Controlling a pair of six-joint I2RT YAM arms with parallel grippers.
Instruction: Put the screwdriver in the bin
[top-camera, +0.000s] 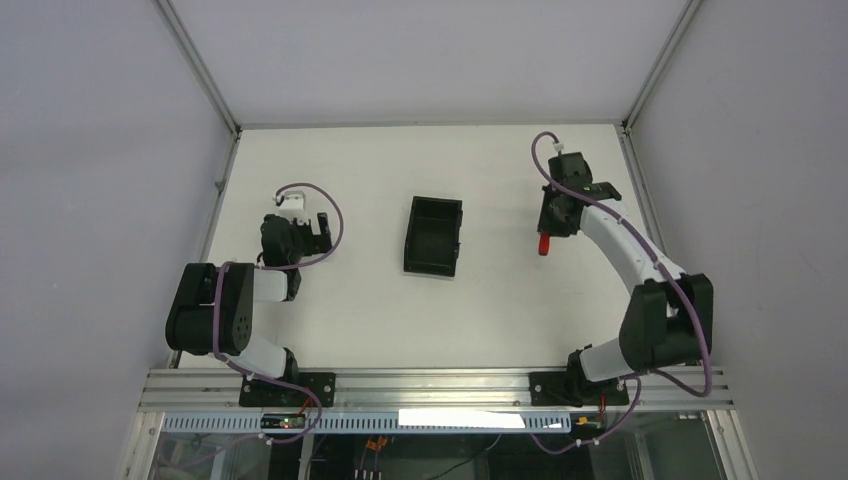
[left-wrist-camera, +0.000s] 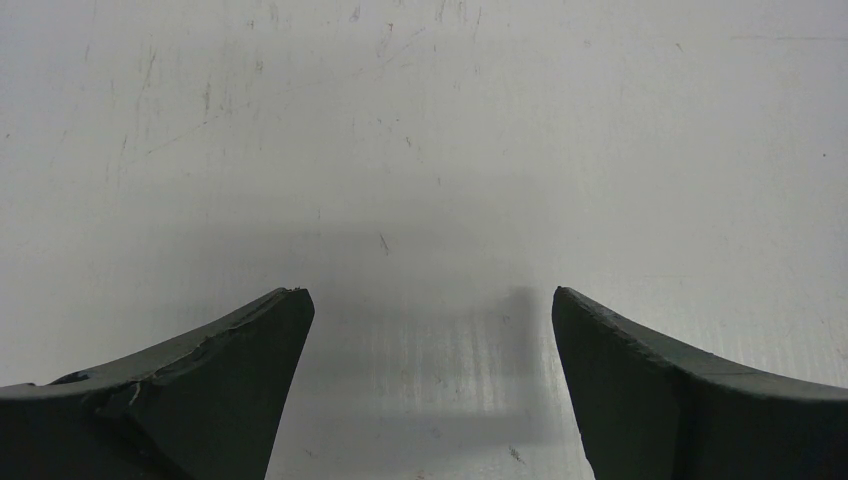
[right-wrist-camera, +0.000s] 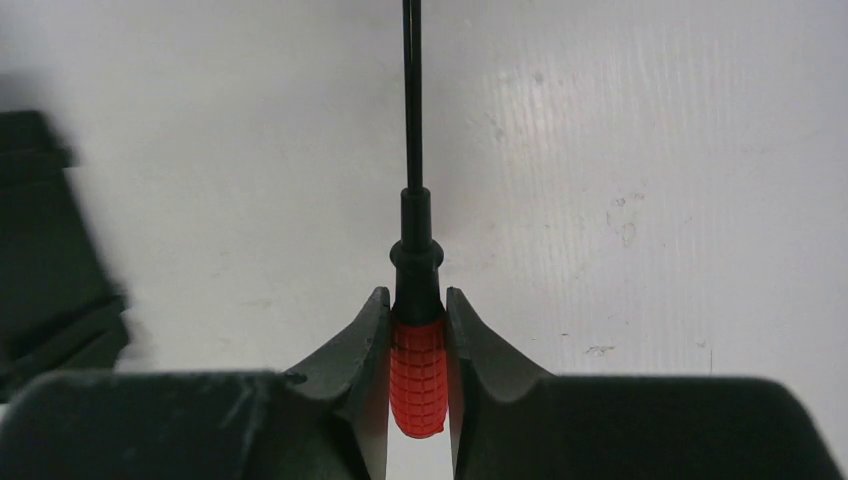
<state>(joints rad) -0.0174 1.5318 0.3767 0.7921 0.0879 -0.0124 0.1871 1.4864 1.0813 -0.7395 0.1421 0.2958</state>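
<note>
While the right gripper (right-wrist-camera: 418, 300) is clamping its 2 jaws on the ribbed red handle of the small screwdriver with the thin black shaft (right-wrist-camera: 416, 370), the grasp is looking done. The screwdriver is lying at the white table (top-camera: 340, 160), well right of the black rectangular plastic open-top bin (top-camera: 411, 240). Lifting, carrying and releasing are remaining. The left gripper (left-wrist-camera: 430, 292) is hanging with jaws apart, holding nothing.

Bare surface (top-camera: 500, 290) separates my right pincer (right-wrist-camera: 415, 305), clamped on the screwdriver (right-wrist-camera: 416, 375), from the bin (top-camera: 432, 268) at its 9 o'clock; that lane is unobstructed. The bin's raised walls are the sole obstacle mid-surface. My left pincer (left-wrist-camera: 430, 300) stands well apart at the bin's 9 o'clock. Enclosure walls (top-camera: 100, 150) bound the surface on three sides.
</note>
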